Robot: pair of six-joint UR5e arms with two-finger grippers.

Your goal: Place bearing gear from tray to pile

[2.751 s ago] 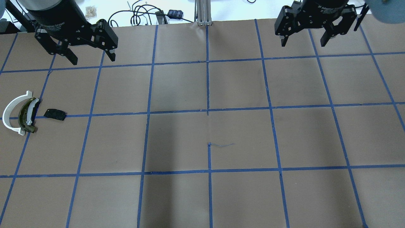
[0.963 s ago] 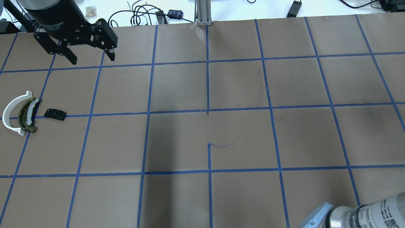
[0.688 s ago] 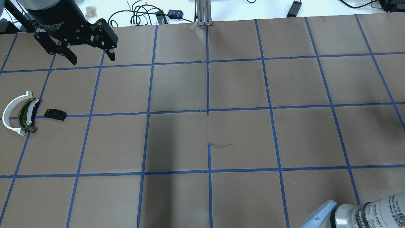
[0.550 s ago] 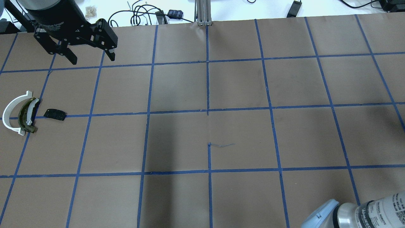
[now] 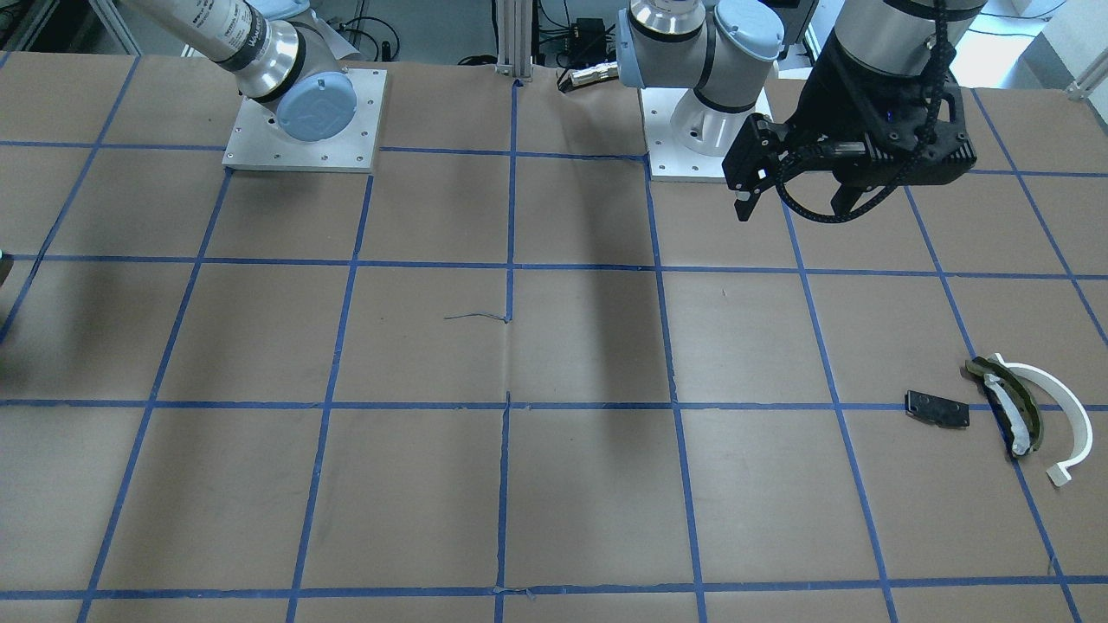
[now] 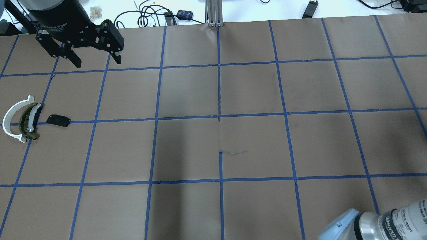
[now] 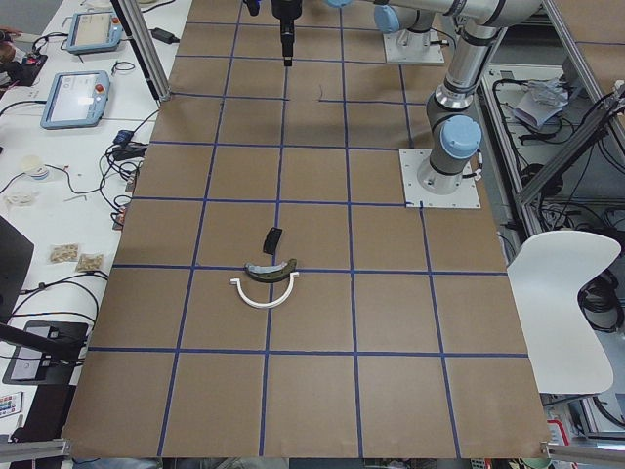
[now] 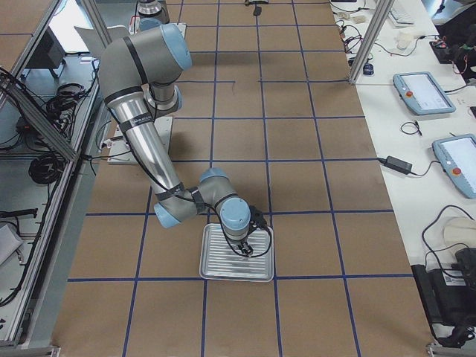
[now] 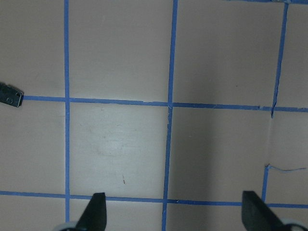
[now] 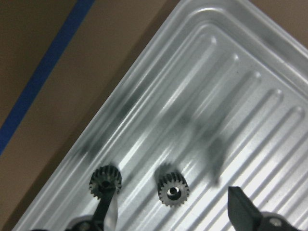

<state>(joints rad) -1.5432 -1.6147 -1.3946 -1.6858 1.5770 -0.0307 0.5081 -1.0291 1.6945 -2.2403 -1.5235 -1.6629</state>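
Note:
The pile lies at the table's left end: a white curved arc, an olive-and-white curved piece and a flat black plate. It also shows in the front view and the left side view. My left gripper hangs open and empty, high above the table and apart from the pile. My right gripper is open, low over a ribbed metal tray. One small dark bearing gear sits between its fingers. A second gear lies by the left finger.
The tray lies at the table's right end, outside the overhead view, where only my right arm's elbow shows. Brown paper with a blue tape grid covers the table. Arm base plates stand at the robot's side.
My right gripper has left the top right of the overhead view and now sits over the tray. Its elbow shifted slightly at the bottom right. The left arm and pile have not moved.

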